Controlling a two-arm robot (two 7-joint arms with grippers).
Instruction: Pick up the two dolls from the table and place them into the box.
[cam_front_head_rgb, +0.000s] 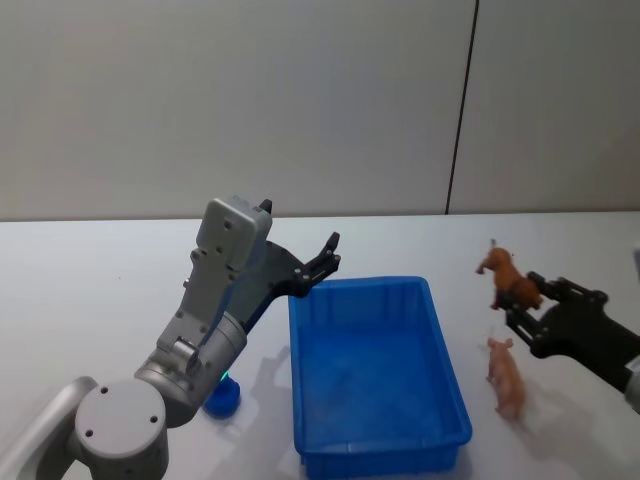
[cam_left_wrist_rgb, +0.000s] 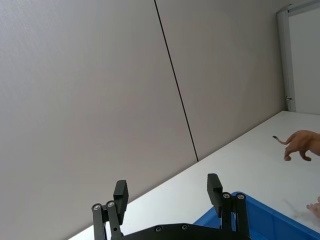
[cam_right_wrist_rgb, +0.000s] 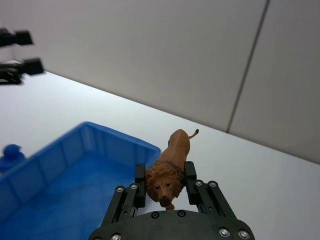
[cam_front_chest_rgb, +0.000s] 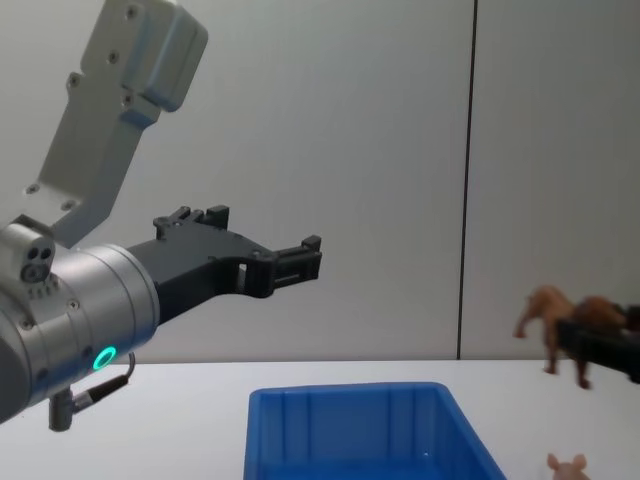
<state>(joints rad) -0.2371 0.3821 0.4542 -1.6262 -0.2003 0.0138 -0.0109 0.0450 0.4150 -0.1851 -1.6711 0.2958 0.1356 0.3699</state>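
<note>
Nothing's in the box (cam_front_head_rgb: 452, 372) yet, so I'd say this one's barely underway. The right gripper (cam_front_head_rgb: 522, 296) has its fingers clamped on the flanks of a little brown lion (cam_front_head_rgb: 505, 274). It's holding it up in the air by the table's (cam_front_head_rgb: 100, 280) right edge, off the box's far right corner and not over it yet. My guess is the next bit is swinging it left over the rim and letting go.

A pink pig (cam_front_head_rgb: 506, 375) stands on the table just right of the box, untouched. A blue knob-like thing sits on the table just beside the box's left wall, toward the near edge, half hidden by the left arm. The left gripper (cam_front_head_rgb: 328, 255) hangs high near the box's far left corner, fingers spread wide with nothing in them.
</note>
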